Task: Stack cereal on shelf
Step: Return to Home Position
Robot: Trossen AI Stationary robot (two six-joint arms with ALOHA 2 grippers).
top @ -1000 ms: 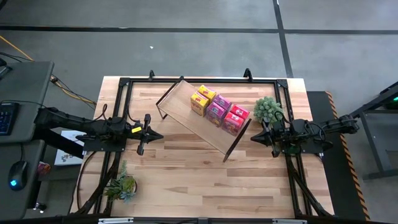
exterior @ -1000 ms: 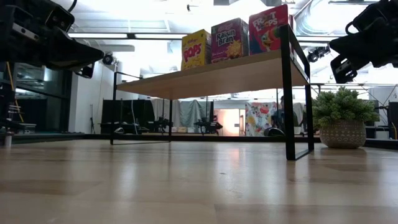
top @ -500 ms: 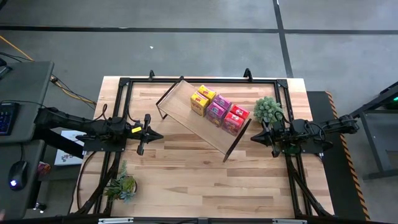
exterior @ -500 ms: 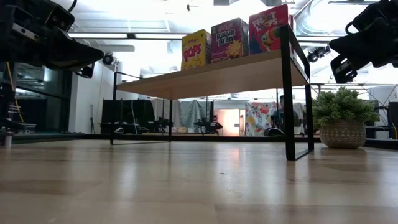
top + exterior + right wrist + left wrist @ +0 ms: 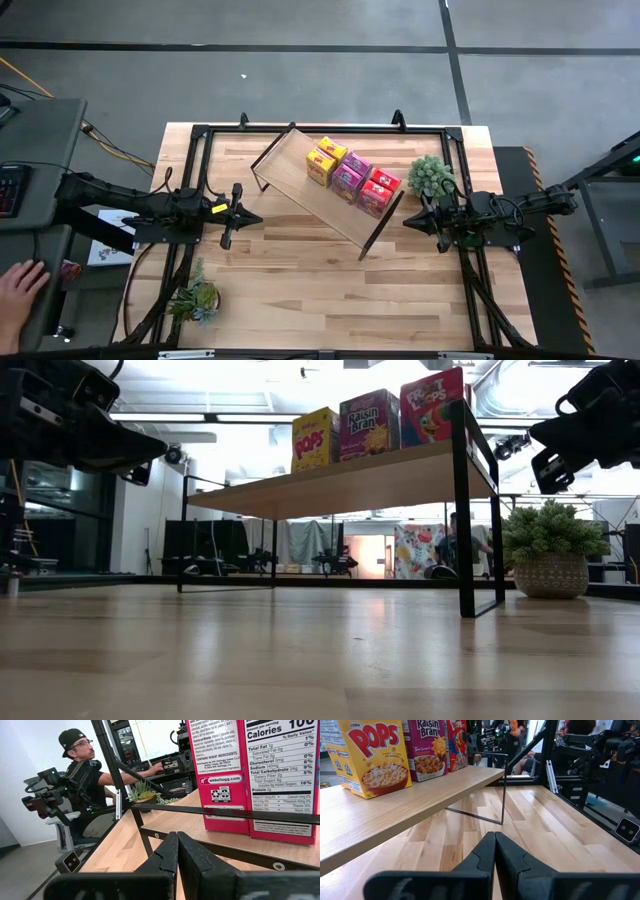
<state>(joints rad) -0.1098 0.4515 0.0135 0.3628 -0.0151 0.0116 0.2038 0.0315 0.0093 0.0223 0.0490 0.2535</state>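
– Light-wood surface (image 5: 300, 290) with black rails, seen from above on a grey floor. Where are the arms?

– One at each side, both raised off the wood. Left tool (image 5: 257, 218) hangs over the surface's left half, its two dark fingers pressed together into a point, holding nothing. Right tool (image 5: 407, 224) faces it from the right side, fingers likewise pressed together and empty.

– What lies between them?

– Shelf (image 5: 295, 172), a long pale board on thin black legs, set slantwise. The left tool points at its long side, apart from it. The right tool is near the leg at one short end, not touching.

– And the cereal?

– Cereal (image 5: 349, 180): six small boxes upright on the shelf top, gathered at the end nearer the right tool, in two rows of three. The red pair is at that end, the magenta pair is in the middle, and the yellow pair is innermost. The low view shows three fronts: Pops, Raisin Bran, Froot Loops.

– Anything else?

– Plant (image 5: 432, 176) stands just beside the right tool and the shelf's end. Second plant (image 5: 195, 298) sits near the surface's front-left corner. A hand (image 5: 18, 290) lies on a desk (image 5: 35, 140) left of the surface. The right wrist view shows a person (image 5: 82, 775) in a dark cap seated beyond the surface.
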